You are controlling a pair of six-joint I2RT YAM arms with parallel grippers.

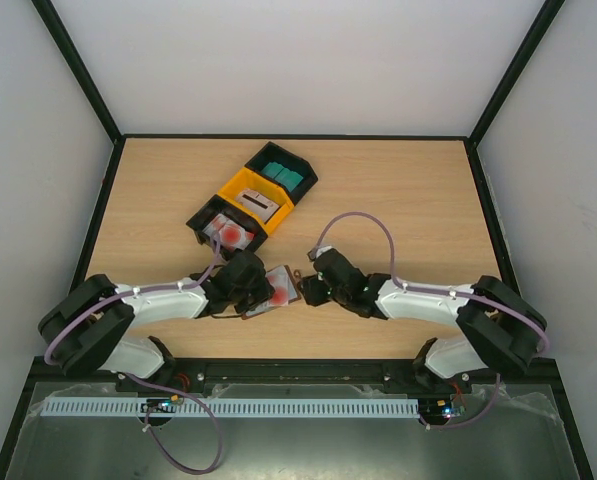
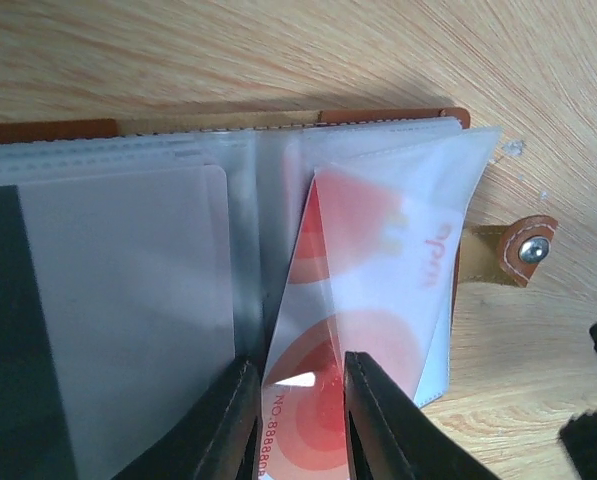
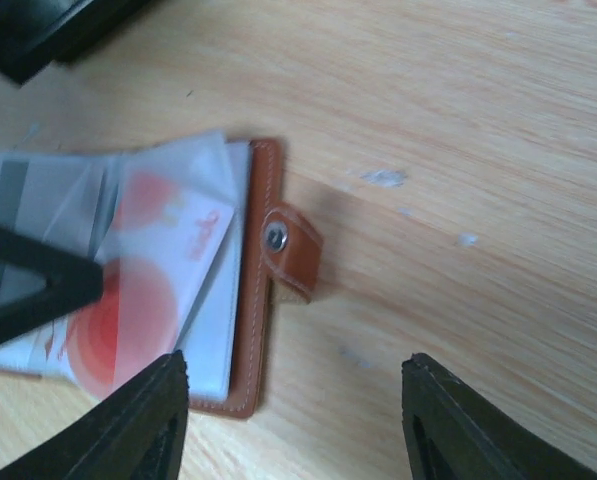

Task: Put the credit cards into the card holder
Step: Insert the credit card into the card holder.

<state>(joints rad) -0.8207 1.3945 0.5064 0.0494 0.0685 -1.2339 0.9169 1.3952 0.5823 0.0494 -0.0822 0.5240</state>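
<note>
The brown card holder (image 1: 278, 290) lies open on the table between my two arms, its clear sleeves up. In the left wrist view my left gripper (image 2: 303, 365) is opening over a white credit card with red rings (image 2: 308, 425), and the card's far end sits inside a clear sleeve (image 2: 408, 250) of the card holder (image 2: 393, 116). My right gripper (image 3: 293, 395) stands open just right of the holder's brown edge (image 3: 253, 300) and snap tab (image 3: 290, 248), with the holder's brown corner and bare wood between its fingers. More credit cards lie in the bins.
Three joined bins stand behind the holder: a black one with teal cards (image 1: 281, 172), a yellow one with a grey card (image 1: 258, 203) and a black one with white and red cards (image 1: 226, 233). Black frame walls border the table.
</note>
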